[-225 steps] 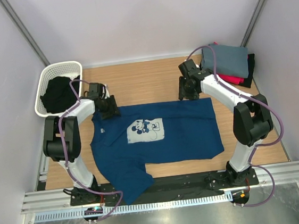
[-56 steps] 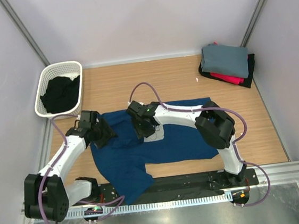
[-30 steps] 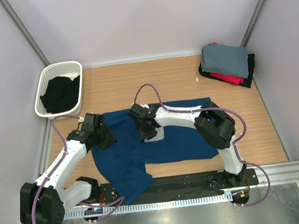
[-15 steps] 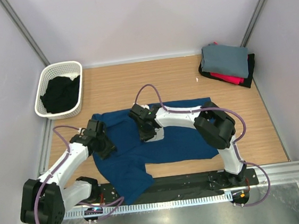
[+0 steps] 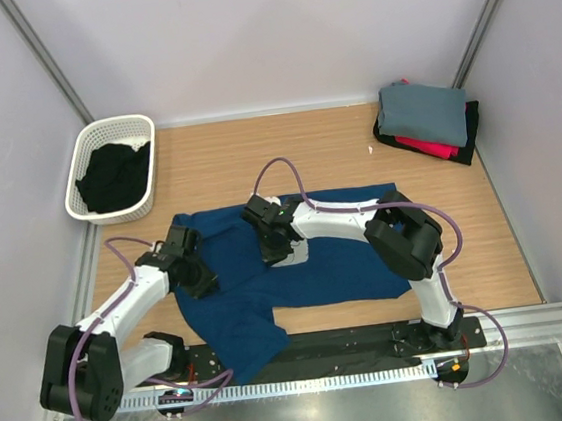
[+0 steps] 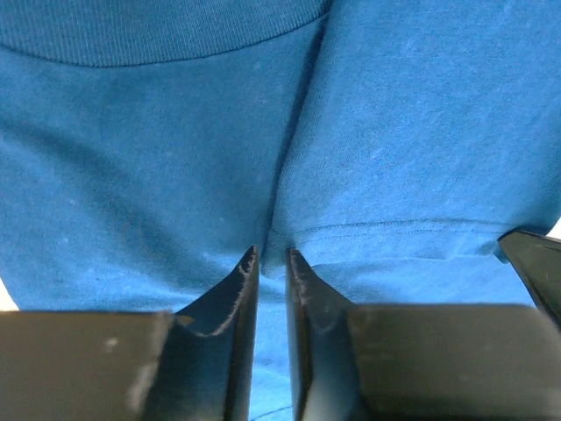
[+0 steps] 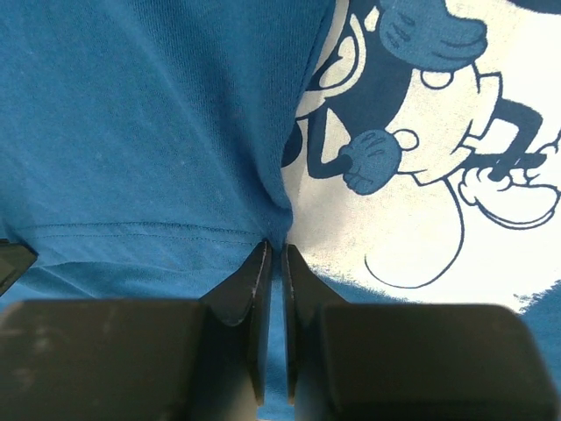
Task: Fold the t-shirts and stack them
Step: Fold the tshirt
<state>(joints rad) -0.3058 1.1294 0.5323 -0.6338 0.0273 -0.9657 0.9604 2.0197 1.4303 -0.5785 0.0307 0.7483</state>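
Observation:
The navy blue t-shirt [image 5: 337, 260] lies on the wooden table, its left sleeve part folded over toward the middle. My left gripper [image 5: 195, 276] is shut on a pinch of the shirt's cloth [image 6: 272, 246] near a stitched hem at the shirt's left side. My right gripper [image 5: 273, 248] is shut on a fold of the shirt [image 7: 273, 230] at the left edge of the pale Mickey Mouse print [image 7: 438, 175], half covering the print [image 5: 294, 253]. The folded grey, red and black tees [image 5: 426, 117] are stacked at the back right.
A white basket [image 5: 103, 139] holding a black garment [image 5: 115, 178] stands at the back left. Grey walls close in both sides. A black strip and a metal rail run along the near edge.
Over the last seconds the shirt's left sleeve part was laid over the left part of the print. In the last half second the left gripper shifted slightly; the right held still.

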